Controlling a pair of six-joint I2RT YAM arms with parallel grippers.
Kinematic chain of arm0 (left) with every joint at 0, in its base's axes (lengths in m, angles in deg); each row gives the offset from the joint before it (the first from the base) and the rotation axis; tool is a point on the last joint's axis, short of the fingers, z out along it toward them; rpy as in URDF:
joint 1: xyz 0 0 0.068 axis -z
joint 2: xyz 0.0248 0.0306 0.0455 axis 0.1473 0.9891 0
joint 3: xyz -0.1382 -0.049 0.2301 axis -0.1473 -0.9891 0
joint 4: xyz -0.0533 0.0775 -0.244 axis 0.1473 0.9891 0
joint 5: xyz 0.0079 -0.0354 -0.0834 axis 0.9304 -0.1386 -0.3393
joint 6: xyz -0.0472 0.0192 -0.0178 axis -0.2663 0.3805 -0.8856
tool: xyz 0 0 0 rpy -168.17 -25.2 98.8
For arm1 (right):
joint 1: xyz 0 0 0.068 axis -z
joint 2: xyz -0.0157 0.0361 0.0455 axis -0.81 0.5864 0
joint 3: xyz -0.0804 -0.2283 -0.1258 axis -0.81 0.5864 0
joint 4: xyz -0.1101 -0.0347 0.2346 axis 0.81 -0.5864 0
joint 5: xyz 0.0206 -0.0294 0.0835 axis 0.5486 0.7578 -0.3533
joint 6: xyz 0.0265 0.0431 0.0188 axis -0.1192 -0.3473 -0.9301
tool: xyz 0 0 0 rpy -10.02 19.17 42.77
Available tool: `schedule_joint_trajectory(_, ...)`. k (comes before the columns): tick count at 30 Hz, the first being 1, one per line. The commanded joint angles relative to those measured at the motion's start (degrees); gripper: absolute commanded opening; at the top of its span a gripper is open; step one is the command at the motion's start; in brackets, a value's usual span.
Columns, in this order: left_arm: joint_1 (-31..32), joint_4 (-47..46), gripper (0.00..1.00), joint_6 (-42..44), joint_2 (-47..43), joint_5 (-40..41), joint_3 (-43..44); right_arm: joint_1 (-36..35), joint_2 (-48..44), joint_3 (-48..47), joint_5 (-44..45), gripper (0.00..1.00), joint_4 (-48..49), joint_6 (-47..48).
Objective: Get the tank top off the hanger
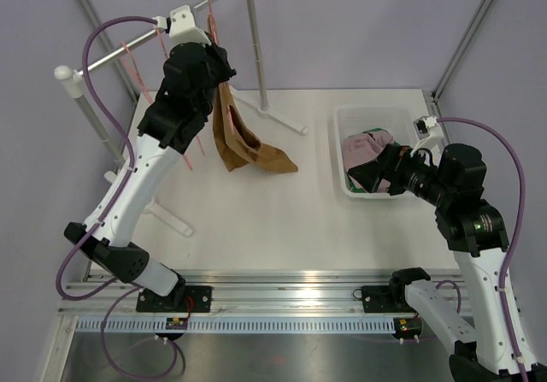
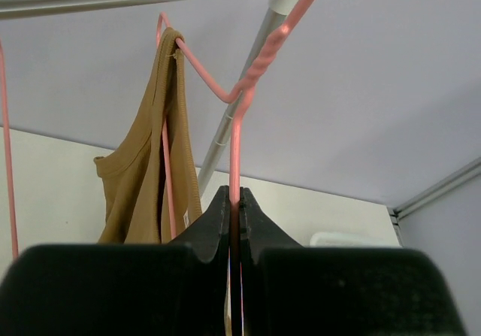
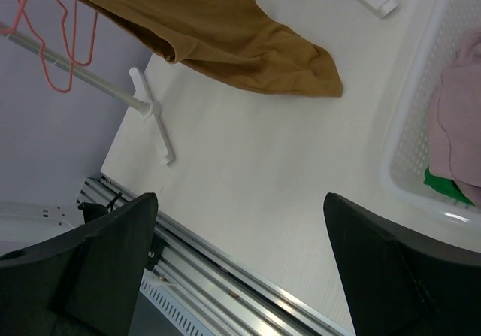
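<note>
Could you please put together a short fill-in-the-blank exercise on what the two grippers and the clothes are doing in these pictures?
1. The left gripper is ____ on the pink hanger.
2. The tank top hanging from it is ____ in colour.
3. The right gripper stands ____, holding nothing.
4. Beside the pink garment in the white basket lies a ____ one.

Missing words: shut; brown; open; green.
</note>
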Motion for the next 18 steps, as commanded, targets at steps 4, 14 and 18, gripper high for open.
schedule_joint_trajectory(4, -0.5, -1.7, 0.00, 1.2, -4.3, -3.4, 1.6, 0.1, 1.1, -0.1, -4.6, 0.99, 5.9, -2.3)
schedule_joint_trajectory(14, 0.5, -1.5, 0.00, -1.4, -19.4, -31.9, -15.6, 0.2, 2.5, 3.0, -13.6, 1.00, 17.8, -8.3)
schedule_joint_trajectory(18, 1.4, -4.5, 0.00, -5.1, -26.4, -39.2, -26.9, 0.1, 7.2, 3.5, -19.3, 0.99, 27.6, -14.7)
